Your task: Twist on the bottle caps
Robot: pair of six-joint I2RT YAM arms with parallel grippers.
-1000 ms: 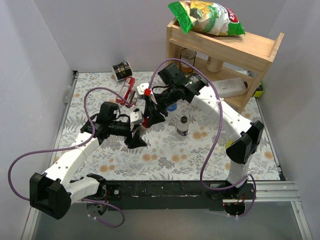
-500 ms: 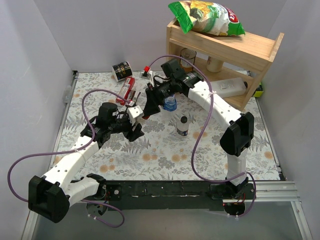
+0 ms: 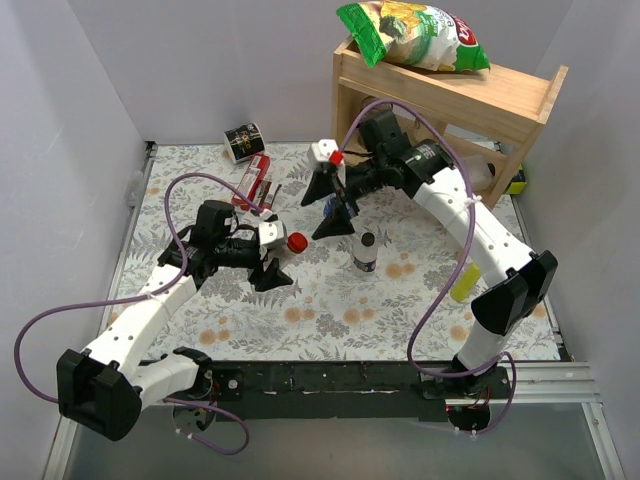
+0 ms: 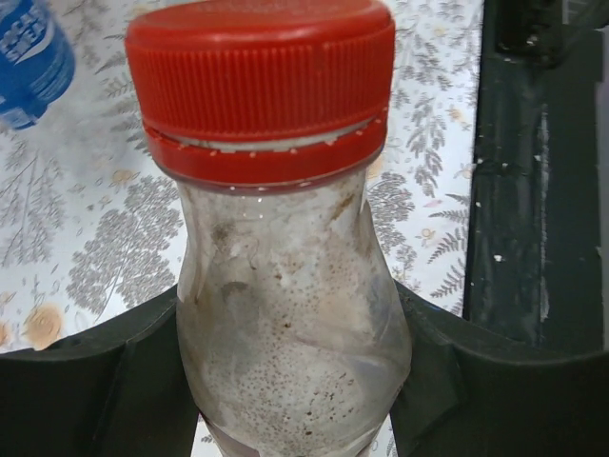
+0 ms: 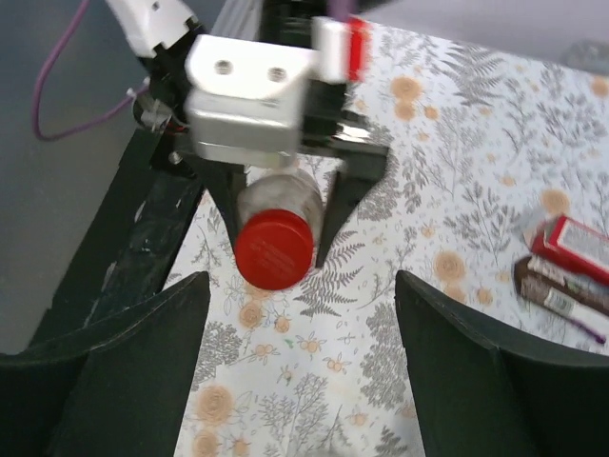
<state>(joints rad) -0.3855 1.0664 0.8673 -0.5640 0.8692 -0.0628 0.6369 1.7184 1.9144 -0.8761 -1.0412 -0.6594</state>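
Left hand clamps the bottle below its red cap.

The flowered table carries a wooden shelf. Left of the shelf lie 1 black can and 1 red packet; before it stands 1 bottle.

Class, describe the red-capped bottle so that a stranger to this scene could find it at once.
On the flowered table, look to the left arm's pincer. It grips a clear bottle. Only it has a red cap; the standing bottle nearby wears a dark one.
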